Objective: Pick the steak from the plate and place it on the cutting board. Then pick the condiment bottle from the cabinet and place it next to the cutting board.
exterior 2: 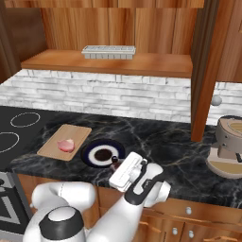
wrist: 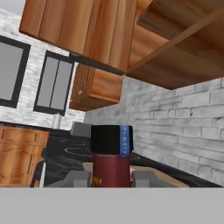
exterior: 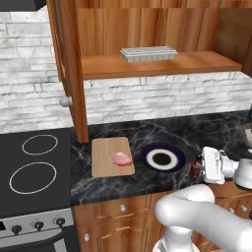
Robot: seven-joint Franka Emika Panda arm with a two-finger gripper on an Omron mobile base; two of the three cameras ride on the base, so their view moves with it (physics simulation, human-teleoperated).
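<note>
The steak (exterior: 121, 159) lies on the cutting board (exterior: 104, 157), also seen as the steak (exterior 2: 65, 145) on the cutting board (exterior 2: 78, 134). Right of the board the plate (exterior: 164, 158) (exterior 2: 101, 154) holds nothing. My gripper (exterior: 198, 168) (exterior 2: 116, 166) (wrist: 111, 178) is shut on the condiment bottle (exterior: 195, 170) (exterior 2: 114, 165) (wrist: 111, 159), upright, just right of the plate near the counter's front edge. I cannot tell whether the bottle's base touches the counter. The cabinet (exterior: 147, 66) (exterior 2: 118, 64) stands open above.
A grey ribbed tray (exterior: 148, 53) (exterior 2: 108, 51) sits on the cabinet shelf. The open cabinet door (exterior: 71, 74) hangs down to the counter left of the board. The stove (exterior: 34, 167) is at the left. A round appliance (exterior 2: 230, 146) stands at the right.
</note>
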